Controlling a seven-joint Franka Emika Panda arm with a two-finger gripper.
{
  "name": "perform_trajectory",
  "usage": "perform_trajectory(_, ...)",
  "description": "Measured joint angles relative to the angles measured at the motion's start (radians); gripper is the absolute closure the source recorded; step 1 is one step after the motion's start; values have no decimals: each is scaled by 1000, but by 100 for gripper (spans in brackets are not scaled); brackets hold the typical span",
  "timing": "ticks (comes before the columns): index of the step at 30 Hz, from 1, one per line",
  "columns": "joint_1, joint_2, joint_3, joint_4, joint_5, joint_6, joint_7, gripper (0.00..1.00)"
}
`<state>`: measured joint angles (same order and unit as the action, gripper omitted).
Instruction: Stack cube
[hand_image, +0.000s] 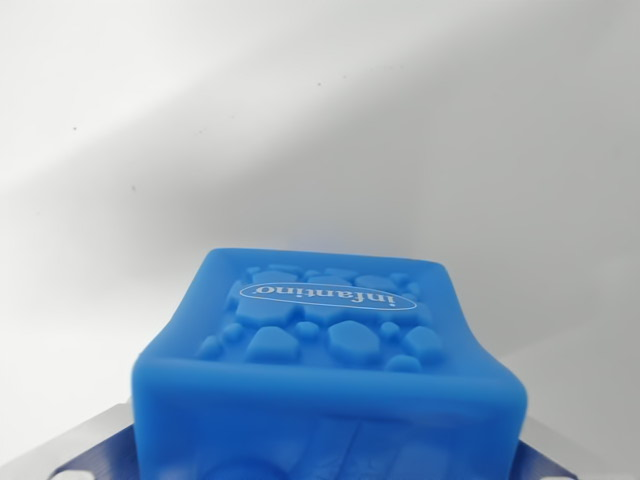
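Blue, soft rubbery embossed cube (330, 370) — likely light and squashy — wants gentle flat-side pressure; gripper (325, 462) mostly hidden, seemingly clamping it — unconfirmable.

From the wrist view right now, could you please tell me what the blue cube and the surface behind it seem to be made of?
The blue cube looks like soft rubber or silicone: matte, rounded edges, sides bowing inward, moulded pebble bumps and a raised oval logo on top. The surface behind it looks like a smooth white tabletop, perhaps laminate or painted board, with a few tiny dark specks; the blur leaves that open.
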<state>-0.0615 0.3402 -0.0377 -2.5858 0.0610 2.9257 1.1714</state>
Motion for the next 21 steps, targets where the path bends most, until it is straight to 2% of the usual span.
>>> perform_trajectory(7, 9, -57, -10, -12, -5, -43, 4, 100)
perform_trajectory(21, 15, -189, -22, -32, -30, -152, 21, 100)
